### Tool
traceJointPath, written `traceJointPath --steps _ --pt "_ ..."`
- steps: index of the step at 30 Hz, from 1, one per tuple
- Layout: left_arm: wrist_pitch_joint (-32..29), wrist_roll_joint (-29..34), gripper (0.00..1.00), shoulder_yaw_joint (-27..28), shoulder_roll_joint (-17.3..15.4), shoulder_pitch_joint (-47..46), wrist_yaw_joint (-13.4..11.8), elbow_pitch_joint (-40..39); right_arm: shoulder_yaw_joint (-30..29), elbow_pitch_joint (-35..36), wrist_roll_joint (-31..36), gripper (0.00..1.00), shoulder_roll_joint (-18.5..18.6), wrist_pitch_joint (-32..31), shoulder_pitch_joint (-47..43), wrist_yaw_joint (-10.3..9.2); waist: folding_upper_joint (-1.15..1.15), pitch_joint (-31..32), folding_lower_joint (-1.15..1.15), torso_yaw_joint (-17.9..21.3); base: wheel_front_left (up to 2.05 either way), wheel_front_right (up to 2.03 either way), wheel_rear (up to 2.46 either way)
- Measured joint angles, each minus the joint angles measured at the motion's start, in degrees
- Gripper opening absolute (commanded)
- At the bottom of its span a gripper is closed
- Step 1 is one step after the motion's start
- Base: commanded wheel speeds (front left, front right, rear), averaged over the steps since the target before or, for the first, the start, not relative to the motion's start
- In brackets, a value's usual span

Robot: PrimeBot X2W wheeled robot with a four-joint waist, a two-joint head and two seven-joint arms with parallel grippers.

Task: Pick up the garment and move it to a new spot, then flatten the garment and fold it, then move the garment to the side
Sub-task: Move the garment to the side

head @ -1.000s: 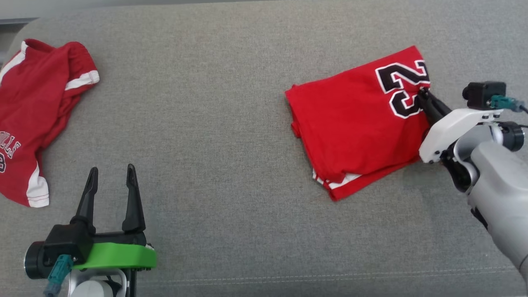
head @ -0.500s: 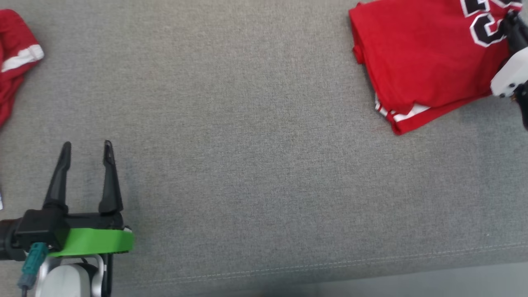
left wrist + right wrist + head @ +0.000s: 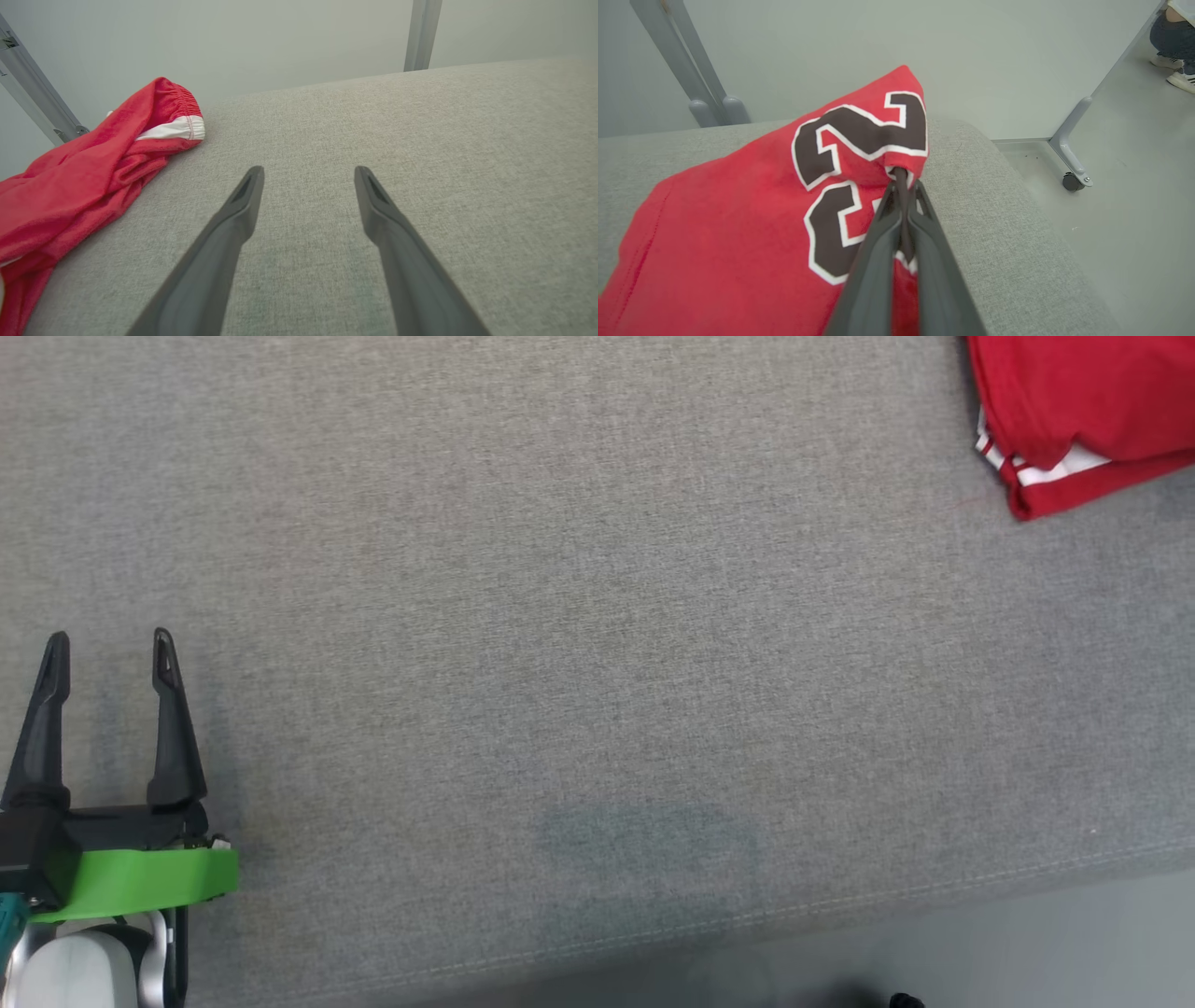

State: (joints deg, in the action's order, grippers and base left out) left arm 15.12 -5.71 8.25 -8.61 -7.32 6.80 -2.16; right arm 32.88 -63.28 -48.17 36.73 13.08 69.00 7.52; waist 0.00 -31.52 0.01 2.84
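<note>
Head camera has shifted over the last second: whole frame slid, so most of the apparent motion is the camera's. Even so, the folded garment [image 3: 1074, 401] now stands farther from the front seam of the table [image 3: 597, 663] than before. Judged: it is being dragged toward the right end, i.e. the last step, moving it to the side, is under way

Garment: folded, red, white trim at its near corner, cut off in the head view. Right wrist view puts it [image 3: 738, 224] at the table's far right corner, number patch up, its pinched edge lifted off the table

Right gripper [image 3: 901, 179]: closed, pinching the garment's right edge by the number; same pinch point as a second ago. Release still to come

Left gripper [image 3: 110, 644]: jaws wide apart, nothing between them, over bare fabric near the front left edge. Idle

View differences:
- Left wrist view shows a second red garment [image 3: 84, 177], crumpled, at the left end, beside the left gripper [image 3: 308, 172], not touching it
- Right wrist view shows a person's shoes [image 3: 1174, 70] on the floor beyond the table
</note>
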Motion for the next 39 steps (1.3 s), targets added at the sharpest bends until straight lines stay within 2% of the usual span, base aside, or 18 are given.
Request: traceJointPath --steps 8,20,21,22,32,35,38,39 --pt "0.00 0.07 1.00 0.71 -0.79 0.36 0.00 -0.78 1.15 -0.49 1.81 0.00 2.53 -0.40 3.85 0.00 0.00 -1.18 0.00 1.82 0.00 0.00 0.00" --pt "0.00 0.07 1.00 0.78 -0.94 0.60 -0.01 -1.56 2.67 -2.13 3.36 0.00 2.64 -0.36 5.40 0.00 0.00 -1.99 0.00 1.25 0.00 0.00 0.00" --pt "0.00 0.07 1.00 0.82 -0.93 0.60 -0.01 -1.60 2.77 -2.45 3.54 0.47 2.64 -0.32 5.45 0.00 0.00 -2.05 0.00 1.22 0.00 0.00 0.00" --pt "0.00 0.07 1.00 0.83 -0.92 0.61 -0.01 -1.65 2.89 -2.89 3.80 1.00 2.66 -0.14 5.53 0.00 0.00 -2.12 0.00 1.18 0.00 0.00 0.00" --pt "0.00 0.07 1.00 0.75 -0.22 0.46 -0.01 -1.31 1.01 -2.29 8.22 1.00 3.59 1.87 7.54 0.00 0.00 -1.69 0.00 0.83 0.00 0.00 0.00" --pt "0.00 0.03 1.00 0.74 0.34 0.33 -0.01 -1.05 -2.61 1.79 9.15 1.00 3.36 1.91 7.05 0.00 0.00 -0.94 0.00 0.77 0.00 0.00 0.00" --pt "0.00 -0.38 1.00 0.82 1.13 0.23 -0.02 -0.92 -8.29 6.20 9.50 1.00 2.41 1.94 4.16 0.00 0.00 0.14 0.00 0.73 0.00 0.00 0.00" --pt "0.00 -0.63 1.00 0.74 1.97 0.17 -0.02 -0.58 -12.03 8.84 10.48 1.00 1.59 1.96 1.29 0.00 0.00 1.04 0.00 0.67 0.00 0.00 0.00"
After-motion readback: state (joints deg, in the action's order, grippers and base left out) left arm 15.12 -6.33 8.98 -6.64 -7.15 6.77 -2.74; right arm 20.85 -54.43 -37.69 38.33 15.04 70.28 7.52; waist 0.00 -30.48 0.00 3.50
